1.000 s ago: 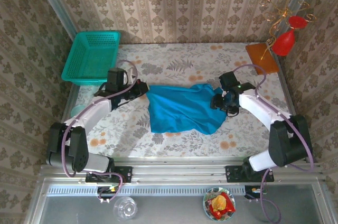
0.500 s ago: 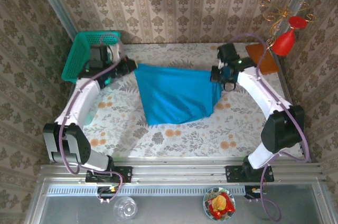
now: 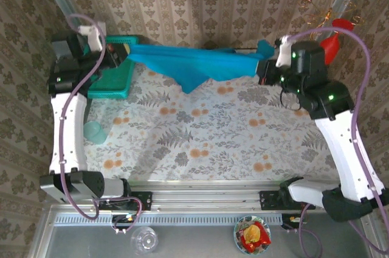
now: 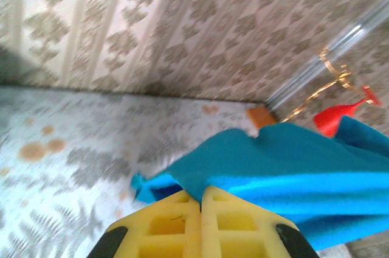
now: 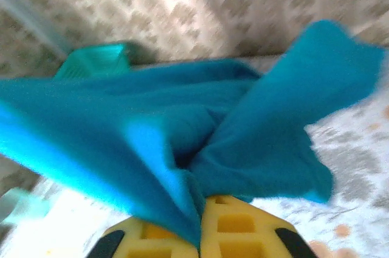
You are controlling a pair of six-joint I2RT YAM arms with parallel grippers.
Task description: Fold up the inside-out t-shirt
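Table (image 3: pixel 200 148): floral top, middle now lying bare.

T-shirt (image 3: pixel 194 63): a second ago it was lying spread out mid-table. Now it is hanging off the surface near the far wall, pulled into a taut band between the two grippers, with one corner drooping toward the table.

Left arm (image 3: pixel 65 124) and right arm (image 3: pixel 349 142) are both reaching high and wide apart, where before they were sitting low and close in.

Left gripper (image 3: pixel 118 57): on the wrist view its yellow pads (image 4: pixel 176 221) are pressing together with the blue cloth (image 4: pixel 292 179) coming out from between them.

Right gripper (image 5: pixel 200 206): it is also pinching a gathered bunch of the shirt (image 5: pixel 152 124), pads closed on it.

Reading: this is looking like a lift-and-stretch to open the garment out. No fold is in yet, so the task is standing early.

Count:
- one t-shirt
- two arms, both gripping
- one teal basket (image 3: pixel 112 84), far left
- one pale cup (image 3: pixel 93 131), by the left edge
- one red goblet (image 3: pixel 333 40), far right corner
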